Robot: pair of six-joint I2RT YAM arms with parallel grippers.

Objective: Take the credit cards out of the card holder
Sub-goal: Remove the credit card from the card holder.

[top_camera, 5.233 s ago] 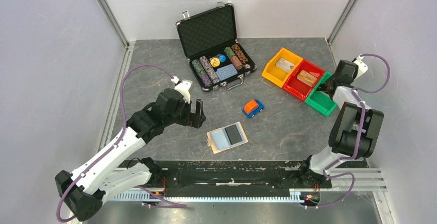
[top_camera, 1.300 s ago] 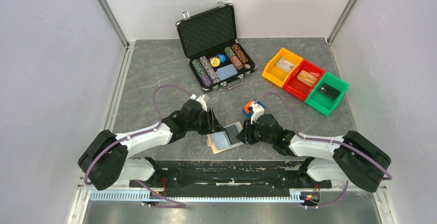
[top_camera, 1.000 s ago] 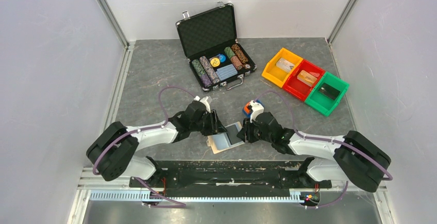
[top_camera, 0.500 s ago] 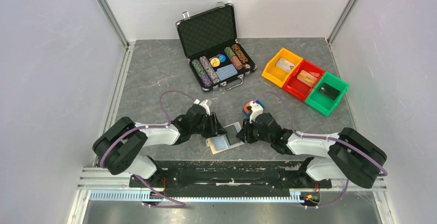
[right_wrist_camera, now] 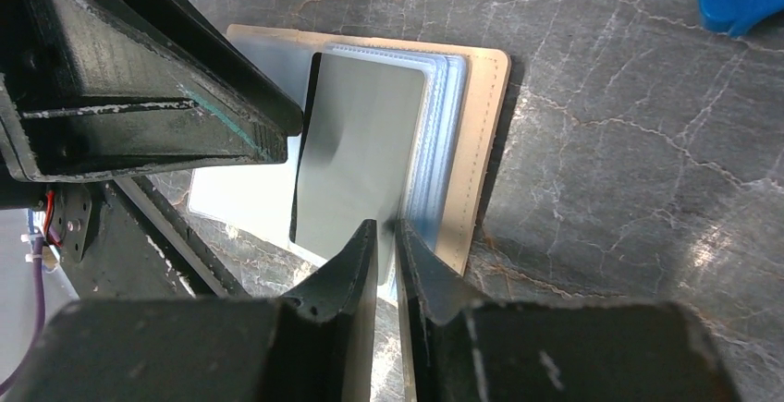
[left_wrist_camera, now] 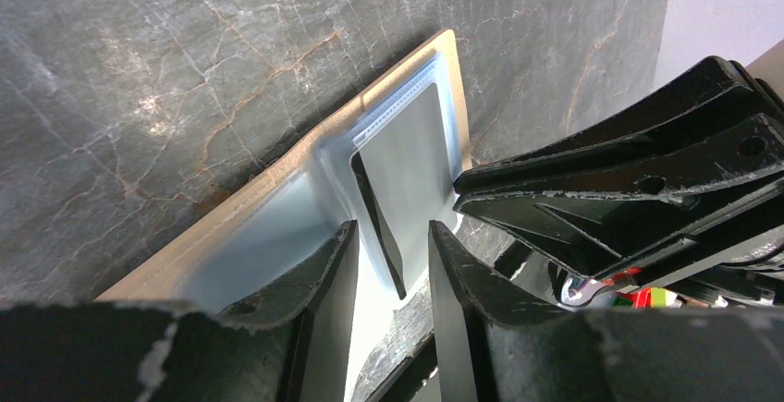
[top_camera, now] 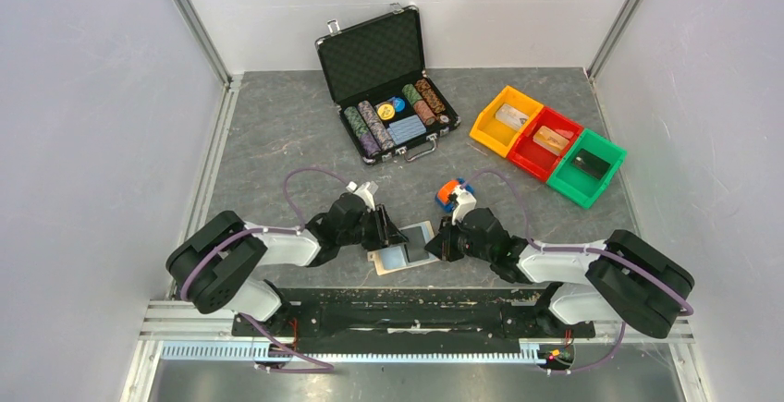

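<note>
toy car (top_camera: 451,194) beside right arm (top_camera: 555,259) | open floor (top_camera: 407,188) between card holder (top_camera: 396,256) and chip case (top_camera: 388,83)

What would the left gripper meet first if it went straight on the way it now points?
Probably the grey card, whose raised edge sits between the open jaws of the left gripper, over the card holder. The right gripper is just beyond, though depth is unclear.

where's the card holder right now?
Top view: the card holder lies open near the front edge of the table, about centre, between the left jaws and right jaws; the toy car sits just behind it, to the right.
</note>
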